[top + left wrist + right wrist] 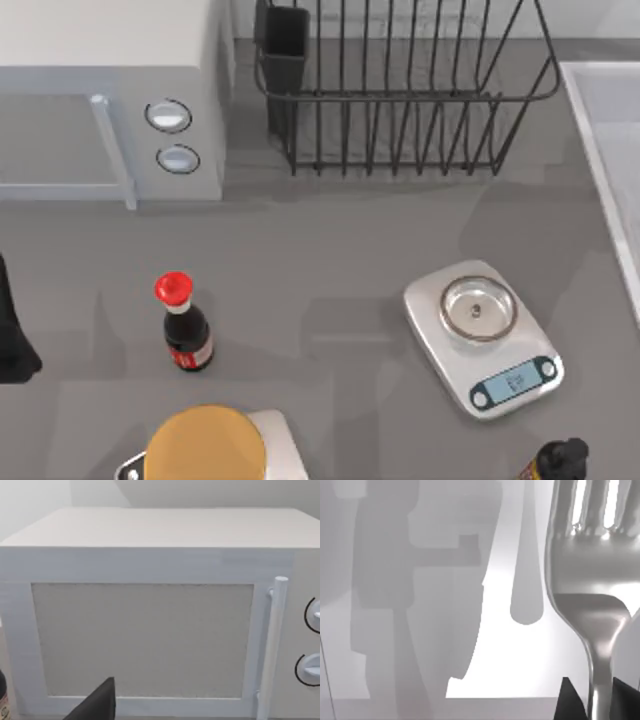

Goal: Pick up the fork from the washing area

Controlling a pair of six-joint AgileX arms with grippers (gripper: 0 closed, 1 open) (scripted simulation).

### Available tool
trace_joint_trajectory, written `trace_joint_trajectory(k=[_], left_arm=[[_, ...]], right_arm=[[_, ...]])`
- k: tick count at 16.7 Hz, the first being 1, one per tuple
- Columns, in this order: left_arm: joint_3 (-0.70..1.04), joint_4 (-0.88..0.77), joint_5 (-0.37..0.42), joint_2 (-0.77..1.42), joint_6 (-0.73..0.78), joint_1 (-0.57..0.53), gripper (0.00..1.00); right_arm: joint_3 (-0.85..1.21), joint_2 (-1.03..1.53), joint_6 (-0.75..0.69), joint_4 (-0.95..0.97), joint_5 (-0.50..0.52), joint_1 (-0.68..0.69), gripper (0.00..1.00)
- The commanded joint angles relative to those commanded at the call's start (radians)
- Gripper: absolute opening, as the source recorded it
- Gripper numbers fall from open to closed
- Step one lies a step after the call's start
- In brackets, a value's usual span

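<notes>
Right wrist view puts our right end effector (600, 700) clamped on the slim shiny silver metal fork (590, 580), its handle between dark fingers (570, 702), lifted above the pale grey-white sink basin (520, 670) for a clean pick. Left arm idles by the white microwave (150, 630).

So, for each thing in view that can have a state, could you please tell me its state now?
fork: held by the right claw, close to the right wrist camera, above the pale washing area
microwave: door closed
soy sauce bottle: upright, red cap on
kitchen scale: display lit, nothing on its plate
dish rack: no dishes visible in it
left arm: parked at the table's left edge
</notes>
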Motion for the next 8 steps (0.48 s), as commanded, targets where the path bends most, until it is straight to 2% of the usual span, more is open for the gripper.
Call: trace_joint_trajectory(k=[4, 8], left_arm=[[0.0, 0.0, 0.0, 0.0, 0.0, 0.0, 1.0], [0.0, 0.0, 0.0, 0.0, 0.0, 0.0, 1.0]], right_arm=[[-0.012, -0.016, 0.039, -0.012, 0.0, 0.039, 0.0], [-0.079, -0.117, 0.22, -0.06, 0.003, 0.225, 0.0]])
